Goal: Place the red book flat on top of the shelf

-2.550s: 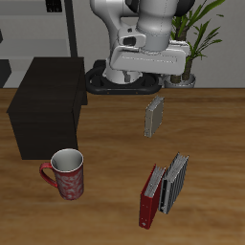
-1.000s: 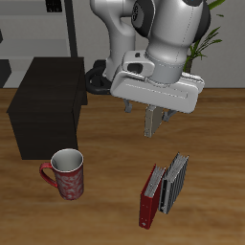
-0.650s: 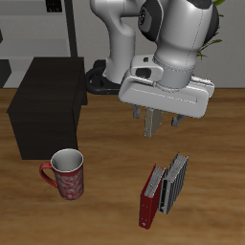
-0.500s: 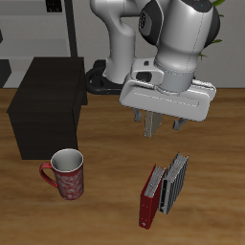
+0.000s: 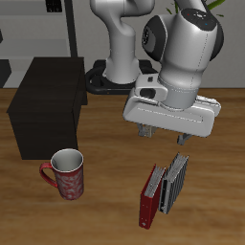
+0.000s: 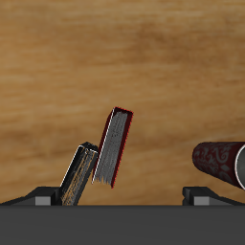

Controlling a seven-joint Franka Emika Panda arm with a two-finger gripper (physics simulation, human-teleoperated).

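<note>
The red book [image 5: 149, 197] stands on edge on the table near its front edge, leaning against the grey striped book [image 5: 173, 182]. In the wrist view the red book [image 6: 115, 145] shows its pale page edges, with the grey striped book [image 6: 79, 175] beside it. My gripper [image 5: 163, 139] is open and empty, hanging above and slightly behind the two books. Its fingertips [image 6: 38, 196] show at the edge of the wrist view. The shelf [image 5: 48, 105], a low dark cabinet with a flat bare top, stands at the back of the table, well apart from the books.
A red patterned mug [image 5: 67, 174] stands near the front edge, between the shelf and the books; it also shows in the wrist view [image 6: 220, 163]. The small grey book is mostly hidden behind my gripper. A tall grey rack [image 5: 67, 29] and a plant [image 5: 199, 43] stand at the back.
My gripper has moved down and toward the table's front edge, over the small grey book and closer to the red book. The books and the mug have not moved.
</note>
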